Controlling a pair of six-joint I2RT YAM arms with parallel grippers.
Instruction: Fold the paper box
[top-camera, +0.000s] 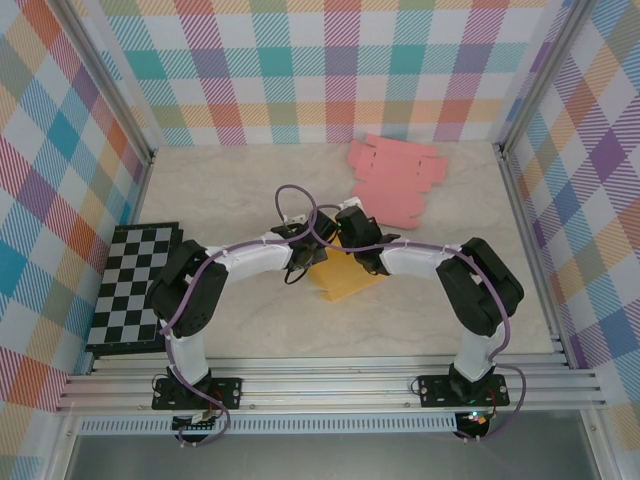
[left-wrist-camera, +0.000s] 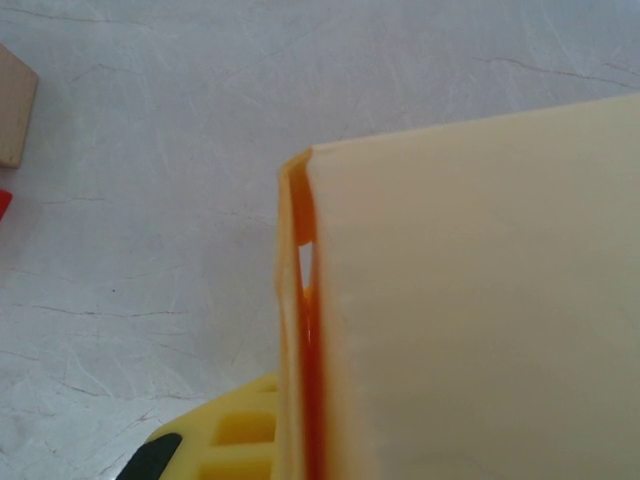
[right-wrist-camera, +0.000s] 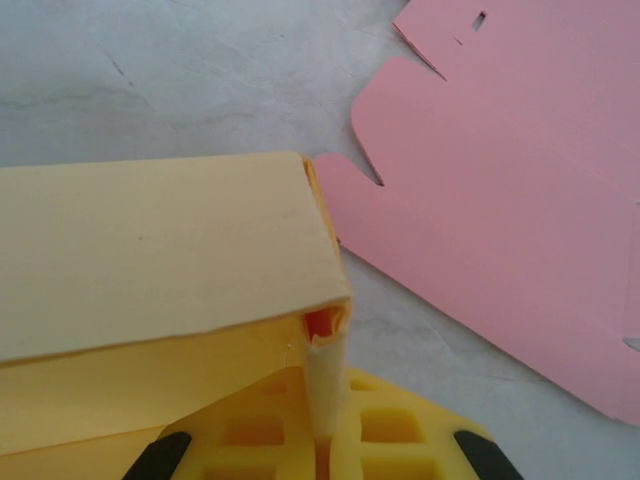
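Paper box (top-camera: 345, 280), seen from the top camera, lies on the bench (top-camera: 220, 190) midway between the two arms. The left jaws are at one end of it and the right jaws at the other, so its long axis seems to run from one pair to the other. A flat pink sheet (top-camera: 395, 180) lies beyond the right jaws. In the left wrist view the box (left-wrist-camera: 480, 300) stretches off to the right of the jaws, which are closed thin on its folded edge beside a yellow finger (left-wrist-camera: 235, 435). In the right wrist view the box (right-wrist-camera: 160, 250) runs off to the left, an open corner facing the jaws, which pinch a narrow flap between the pads. The pink sheet (right-wrist-camera: 520, 200) lies just beyond. The card looks light, springy and easy to crease, so it is best held at edges and folds, not mid-panel.
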